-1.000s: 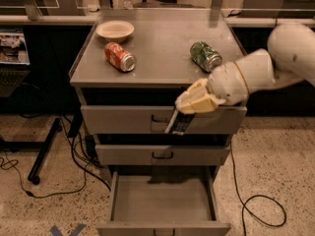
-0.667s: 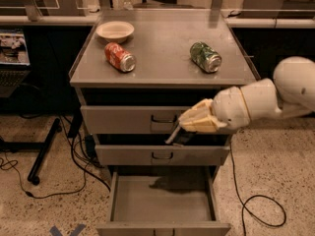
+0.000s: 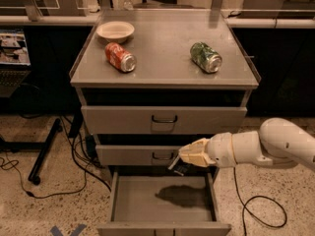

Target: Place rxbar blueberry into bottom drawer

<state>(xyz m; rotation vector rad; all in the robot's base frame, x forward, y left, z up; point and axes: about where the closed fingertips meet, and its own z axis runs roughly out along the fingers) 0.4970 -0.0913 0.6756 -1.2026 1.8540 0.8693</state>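
Camera view: a grey metal cabinet (image 3: 162,75) with three drawers, seen from the front and above.
Rxbar blueberry: the dark-wrapped rxbar blueberry (image 3: 180,168) hangs tilted at the gripper's tips, over the far edge of the open bottom drawer (image 3: 138,203) and just in front of the middle drawer (image 3: 128,155).
Gripper: the gripper (image 3: 181,159) is at the right of the middle drawer's handle, its cream fingers (image 3: 194,152) pinched on the bar's upper end.
Bar and drawer: the bar is above the drawer floor, not resting on it; a dark shadow (image 3: 184,195) lies on the floor below it.
Change since earlier: the gripper and bar have come down from the level of the top drawer (image 3: 113,120) to the lower edge of the middle drawer. Cans and bowl have not moved.
Arm pose: the white arm (image 3: 275,144) reaches in low from the right, about level, the wrist pointing left.
Cabinet top: a red can (image 3: 120,58) lies on its side at the left, a green can (image 3: 205,57) on its side at the right, a pale bowl (image 3: 115,31) at the far left.
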